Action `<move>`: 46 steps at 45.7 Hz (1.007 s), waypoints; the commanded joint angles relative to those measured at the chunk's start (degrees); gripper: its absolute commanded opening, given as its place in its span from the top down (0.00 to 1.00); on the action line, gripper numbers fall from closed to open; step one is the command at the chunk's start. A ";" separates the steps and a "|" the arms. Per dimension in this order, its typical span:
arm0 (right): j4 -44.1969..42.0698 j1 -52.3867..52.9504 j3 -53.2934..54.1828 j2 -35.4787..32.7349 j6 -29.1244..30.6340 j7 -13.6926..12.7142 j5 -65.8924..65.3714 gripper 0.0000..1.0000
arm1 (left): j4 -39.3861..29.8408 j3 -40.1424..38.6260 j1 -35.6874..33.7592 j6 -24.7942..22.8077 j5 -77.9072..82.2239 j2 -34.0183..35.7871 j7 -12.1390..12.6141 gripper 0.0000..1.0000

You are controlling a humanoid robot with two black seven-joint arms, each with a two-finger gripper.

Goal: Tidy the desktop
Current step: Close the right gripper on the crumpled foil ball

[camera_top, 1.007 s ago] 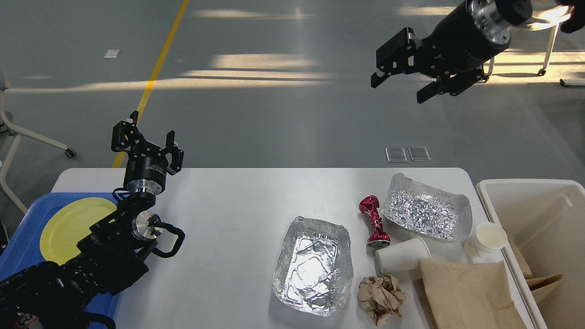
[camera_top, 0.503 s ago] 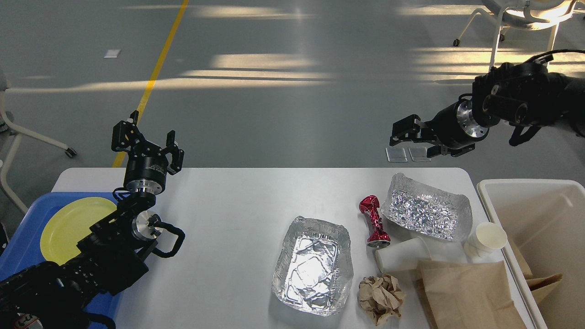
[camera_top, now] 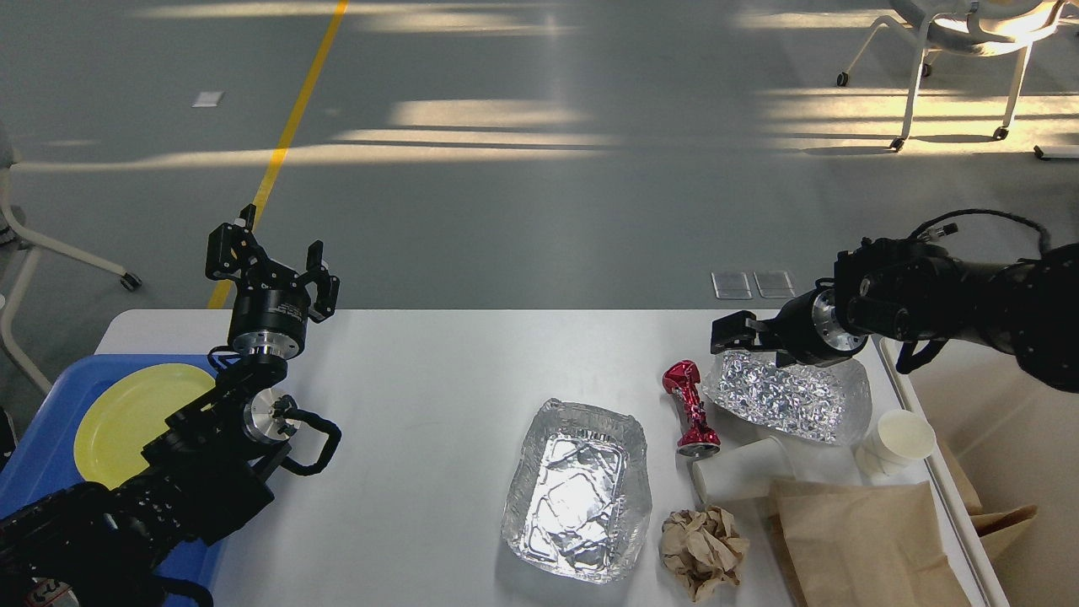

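Right hand [camera_top: 732, 335] low over the desktop [camera_top: 438, 396]

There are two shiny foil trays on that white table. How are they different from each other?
The near foil tray lies flat with its rim raised all round, while the far foil tray is bent, its ends curling upward. The near tray's floor is fairly smooth; the far one is crinkled all over. The near tray sits alone on the desktop; the far one lies beside a crushed red can, with the right gripper at its back edge. Both are silver, rectangular and empty.
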 commanded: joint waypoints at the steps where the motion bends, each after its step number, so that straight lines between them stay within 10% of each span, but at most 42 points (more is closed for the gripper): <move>1: -3.21 -4.09 -0.10 1.80 -3.19 -0.07 -1.09 0.00 | 0.00 0.00 0.00 0.00 0.00 0.00 0.00 0.03; 46: -5.50 -14.55 -0.37 2.24 -21.12 0.37 -27.90 0.02 | 0.00 0.00 0.00 0.00 0.00 0.00 0.00 0.03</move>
